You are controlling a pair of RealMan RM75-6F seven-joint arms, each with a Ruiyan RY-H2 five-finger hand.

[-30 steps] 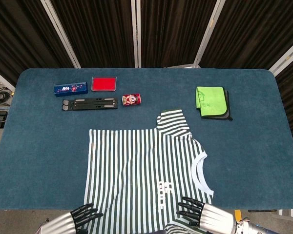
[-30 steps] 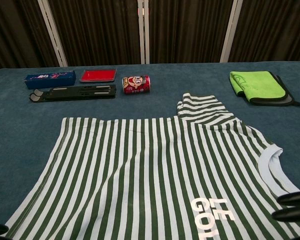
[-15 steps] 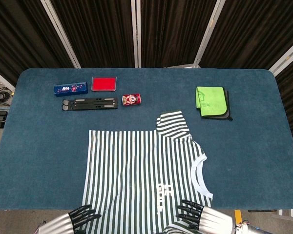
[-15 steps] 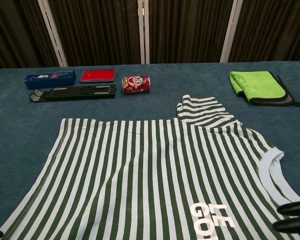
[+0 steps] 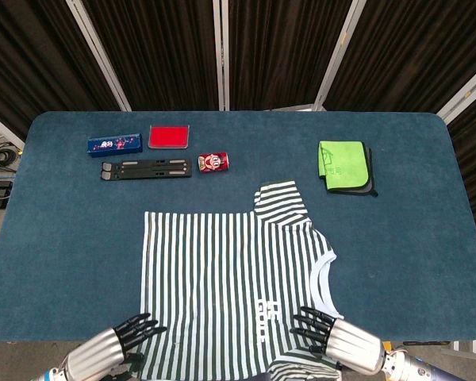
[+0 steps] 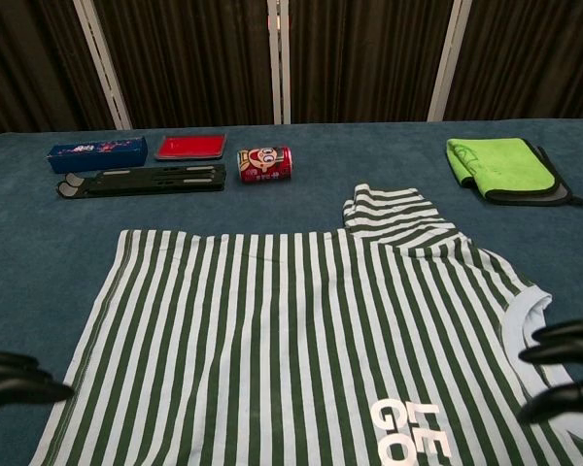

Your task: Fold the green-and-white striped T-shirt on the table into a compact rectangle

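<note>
T-shirt (image 5: 230, 278) lay flat on the near half of the blue table (image 5: 428, 222), neck opening toward the robot's right, one sleeve bunched at the far edge of the cloth. White lettering showed near the front edge.

Left hand (image 5: 115, 348) sat at the near-left corner of the shirt, fingers (image 6: 15, 379) spread and reaching toward the hem; nothing seen in its grasp, so it read as open. Whether the fingertips touched the cloth could not be told.

Right hand (image 5: 333, 337) sat at the near-right corner, just beside the collar, fingers apart and pointing inward over the fabric. Held nothing visible; open. Contact with the shirt unclear.

Other items, all on the far half and well apart from the shirt: a blue box (image 5: 114, 144) at far left, a red flat case (image 5: 169, 136) beside it, a black folding stand (image 5: 146, 168) just in front of both, and a red can (image 5: 213, 162) lying on its side near the stand's right end. A folded green cloth (image 5: 343, 165) rested on a dark cloth at far right. The can lay nearest the bunched sleeve, not touching.
</note>
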